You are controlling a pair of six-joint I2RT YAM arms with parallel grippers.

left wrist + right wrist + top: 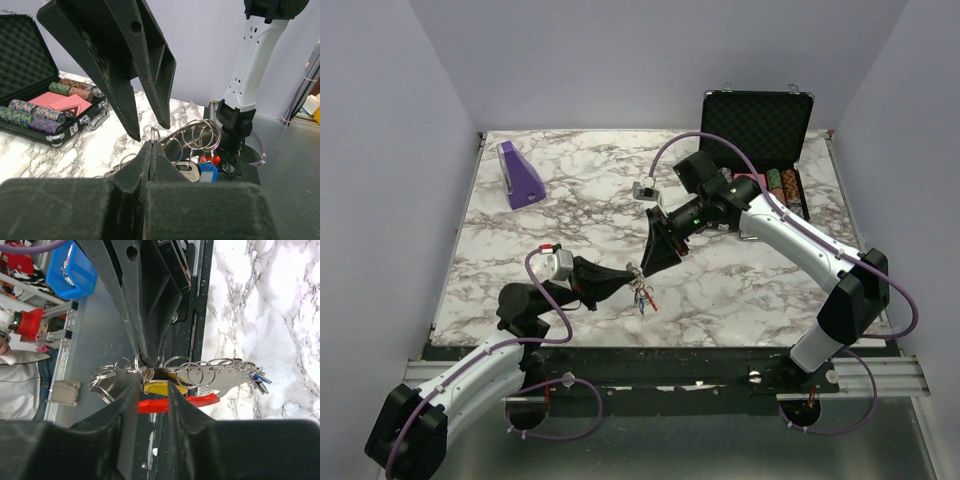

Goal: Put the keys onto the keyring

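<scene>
**Slip and snag risk at the keyring**

Holding the keyring over the table's near edge, left of middle, with the left gripper clamped shut on 1 ring. Straddling it with the right gripper, jaws partly apart, clamped on nothing seen. Could twist free under a sideways push, or snag a neighbouring ring. Counted: 1 yellow key, at least 1 blue key, 1 red crescent, roughly 10 rings.

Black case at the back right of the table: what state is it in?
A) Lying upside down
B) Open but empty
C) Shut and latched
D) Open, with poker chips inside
D: the black case has its lid standing upright, and rows of poker chips show in its lower half.
</scene>
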